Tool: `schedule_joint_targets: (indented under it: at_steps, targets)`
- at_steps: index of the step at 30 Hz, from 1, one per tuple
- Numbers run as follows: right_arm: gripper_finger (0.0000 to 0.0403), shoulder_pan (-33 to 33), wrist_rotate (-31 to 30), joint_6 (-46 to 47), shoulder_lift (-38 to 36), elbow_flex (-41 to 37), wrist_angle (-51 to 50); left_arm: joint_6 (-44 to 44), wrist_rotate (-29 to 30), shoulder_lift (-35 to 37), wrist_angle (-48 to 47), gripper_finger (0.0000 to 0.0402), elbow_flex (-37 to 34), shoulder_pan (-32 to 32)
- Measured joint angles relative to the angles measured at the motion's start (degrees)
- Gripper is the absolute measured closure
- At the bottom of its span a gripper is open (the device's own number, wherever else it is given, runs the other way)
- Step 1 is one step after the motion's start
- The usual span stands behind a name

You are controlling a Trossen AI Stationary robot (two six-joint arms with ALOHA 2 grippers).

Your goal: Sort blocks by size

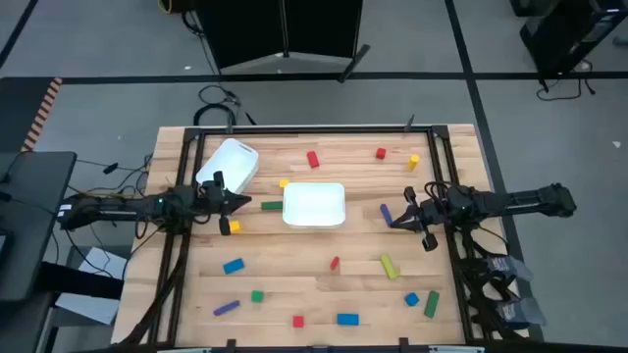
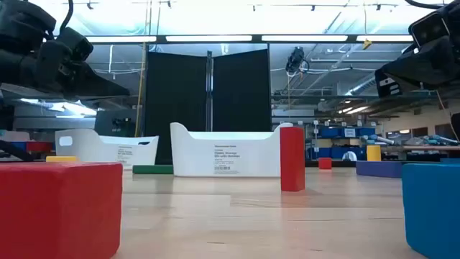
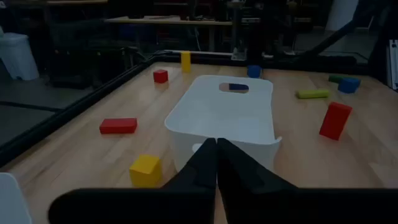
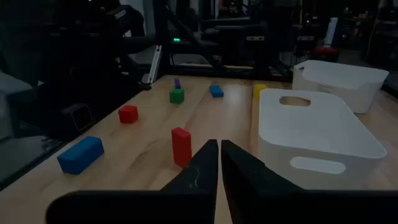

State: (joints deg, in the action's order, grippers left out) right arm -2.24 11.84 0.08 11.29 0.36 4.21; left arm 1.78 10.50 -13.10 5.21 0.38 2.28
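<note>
Coloured blocks lie scattered on the wooden table (image 1: 324,284): red bar (image 1: 313,159), yellow cube (image 1: 284,182), green bar (image 1: 271,206), purple bar (image 1: 386,212), upright red block (image 1: 335,263), blue bar (image 1: 347,319) and several more. My left gripper (image 1: 245,204) is shut and empty, raised above the table left of the central white tray (image 1: 314,206); its closed fingers show in the left wrist view (image 3: 216,152). My right gripper (image 1: 392,220) is shut and empty, raised right of that tray, over the purple bar; it also shows in the right wrist view (image 4: 219,152).
A second white tray (image 1: 228,164) sits tilted at the far left. The table has a dark frame rail (image 1: 442,167) around it. Small cubes and bars are spread along the near half, with bare wood between them. In the low view a red block (image 2: 57,208) stands close.
</note>
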Motion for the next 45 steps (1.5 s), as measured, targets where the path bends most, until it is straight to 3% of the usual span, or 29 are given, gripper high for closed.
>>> schedule_joint_targets:
  at_steps: [32,37,41,45]
  targets:
    - [0.037,0.01,0.02,-0.01,0.02,0.0,0.0,0.26,-0.02,-0.02,0.14,0.0382,0.02,0.02]
    - [0.037,0.0,0.0,0.0,0.02,0.0,0.02,3.54,-0.02,-0.02,6.14,0.0382,0.02,0.0]
    - [0.037,0.0,0.0,-0.02,0.0,0.0,0.02,11.96,0.37,0.0,14.24,0.0382,0.0,-0.02]
    - [0.037,0.0,-0.04,-1.15,0.0,0.0,0.02,12.81,-1.81,-0.32,11.4,0.0382,1.03,-0.09]
